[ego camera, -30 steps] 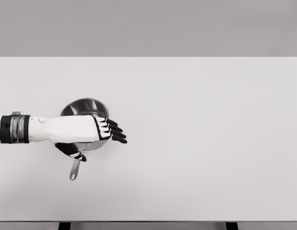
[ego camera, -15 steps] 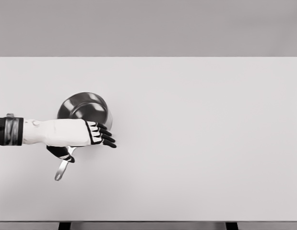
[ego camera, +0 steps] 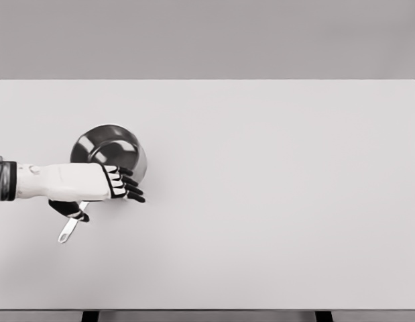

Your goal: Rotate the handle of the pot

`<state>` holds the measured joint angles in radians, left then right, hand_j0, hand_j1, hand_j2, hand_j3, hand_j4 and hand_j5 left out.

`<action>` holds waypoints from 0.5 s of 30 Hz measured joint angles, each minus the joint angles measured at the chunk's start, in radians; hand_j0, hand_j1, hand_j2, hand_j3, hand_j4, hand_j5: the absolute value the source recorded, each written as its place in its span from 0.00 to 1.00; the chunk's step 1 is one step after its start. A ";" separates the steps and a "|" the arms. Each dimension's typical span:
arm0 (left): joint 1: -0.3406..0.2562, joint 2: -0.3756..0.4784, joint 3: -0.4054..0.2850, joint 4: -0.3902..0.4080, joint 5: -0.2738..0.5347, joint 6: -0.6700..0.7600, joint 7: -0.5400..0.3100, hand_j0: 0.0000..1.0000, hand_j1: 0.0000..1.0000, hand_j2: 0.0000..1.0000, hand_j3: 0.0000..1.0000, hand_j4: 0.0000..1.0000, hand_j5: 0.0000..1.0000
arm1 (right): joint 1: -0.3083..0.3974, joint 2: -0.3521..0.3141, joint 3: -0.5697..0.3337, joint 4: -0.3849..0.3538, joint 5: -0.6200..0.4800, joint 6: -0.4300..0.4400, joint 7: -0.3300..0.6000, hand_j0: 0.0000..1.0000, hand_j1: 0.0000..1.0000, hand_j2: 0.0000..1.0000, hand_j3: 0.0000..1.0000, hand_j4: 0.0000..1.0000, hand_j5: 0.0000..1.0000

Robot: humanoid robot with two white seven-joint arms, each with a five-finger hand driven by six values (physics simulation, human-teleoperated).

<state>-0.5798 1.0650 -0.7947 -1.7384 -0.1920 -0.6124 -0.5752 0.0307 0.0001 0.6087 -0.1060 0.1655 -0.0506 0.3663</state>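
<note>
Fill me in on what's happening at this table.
The robot's left hand reaches in from the left over a steel pot on the white table. Its fingers stretch past the pot's near rim while the thumb sits at the pot handle, which points toward the near left. Whether the hand actually grips the handle is unclear. The right hand is out of view.

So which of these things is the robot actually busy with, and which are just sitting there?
Part of the job:
- pot
- pot handle, pointing toward the lower left
- left hand, reaching over the pot from the left edge

Just there:
- white table, which bears the pot
- nothing else lies on it
</note>
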 measured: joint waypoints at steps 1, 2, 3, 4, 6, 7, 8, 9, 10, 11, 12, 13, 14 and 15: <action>-0.003 0.002 0.001 0.001 -0.007 0.000 0.000 1.00 1.00 1.00 1.00 1.00 1.00 | 0.000 0.000 0.000 0.000 0.000 0.000 0.000 1.00 1.00 1.00 1.00 1.00 1.00; -0.015 0.003 0.002 0.002 -0.012 0.000 -0.001 1.00 1.00 1.00 1.00 1.00 1.00 | 0.000 0.000 0.000 0.000 0.000 0.000 0.000 1.00 1.00 1.00 1.00 1.00 1.00; -0.017 0.004 0.003 0.003 -0.016 0.000 -0.001 1.00 1.00 1.00 1.00 1.00 1.00 | 0.000 0.000 0.000 0.000 0.000 0.000 0.000 1.00 1.00 1.00 1.00 1.00 1.00; -0.017 0.004 0.004 0.003 -0.018 0.000 0.000 1.00 1.00 1.00 1.00 1.00 1.00 | 0.000 0.000 0.000 0.000 0.000 0.000 0.000 1.00 1.00 1.00 1.00 1.00 1.00; -0.031 0.004 0.006 0.004 -0.018 0.000 0.001 1.00 1.00 1.00 1.00 1.00 1.00 | 0.000 0.000 0.000 0.000 0.000 0.000 0.000 1.00 1.00 1.00 1.00 1.00 1.00; -0.032 0.005 0.006 0.005 -0.018 0.000 0.001 1.00 1.00 1.00 1.00 1.00 1.00 | 0.000 0.000 0.000 0.000 0.000 0.000 0.000 1.00 1.00 1.00 1.00 1.00 1.00; -0.035 0.004 0.007 0.007 -0.017 0.000 0.002 1.00 1.00 1.00 1.00 1.00 1.00 | 0.000 0.000 0.000 0.000 0.000 0.000 0.000 1.00 1.00 1.00 1.00 1.00 1.00; -0.035 0.004 0.007 0.008 -0.016 -0.001 0.003 1.00 1.00 1.00 1.00 1.00 1.00 | 0.000 0.000 0.000 0.000 0.000 0.000 0.000 1.00 1.00 1.00 1.00 1.00 1.00; -0.035 0.003 0.008 0.008 -0.011 -0.001 0.005 1.00 1.00 1.00 1.00 1.00 1.00 | 0.000 0.000 0.000 0.000 0.000 0.000 0.000 1.00 1.00 1.00 1.00 1.00 1.00; -0.037 0.004 0.008 0.009 0.001 -0.001 0.006 1.00 1.00 1.00 1.00 1.00 1.00 | 0.000 0.000 0.000 0.000 0.000 0.000 0.000 1.00 1.00 1.00 1.00 1.00 1.00; -0.040 0.005 0.009 0.009 0.016 -0.001 0.007 1.00 1.00 1.00 1.00 1.00 1.00 | 0.000 0.000 0.000 0.000 0.000 0.000 0.000 1.00 1.00 1.00 1.00 1.00 1.00; -0.040 0.008 0.009 0.009 0.032 -0.001 0.009 1.00 1.00 1.00 1.00 1.00 1.00 | 0.000 0.000 0.000 0.000 0.000 0.000 0.000 1.00 1.00 1.00 1.00 1.00 1.00; -0.040 0.013 0.009 0.009 0.049 -0.001 0.010 1.00 1.00 1.00 1.00 1.00 1.00 | 0.000 0.000 0.000 0.000 0.000 0.000 0.000 1.00 1.00 1.00 1.00 1.00 1.00; -0.040 0.017 0.010 0.008 0.067 -0.001 0.011 1.00 1.00 1.00 1.00 1.00 1.00 | 0.000 0.000 0.000 0.000 0.000 0.000 0.000 1.00 1.00 1.00 1.00 1.00 1.00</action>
<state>-0.6197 1.0822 -0.7851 -1.7300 -0.1252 -0.6132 -0.5645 0.0307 0.0001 0.6087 -0.1059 0.1659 -0.0506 0.3663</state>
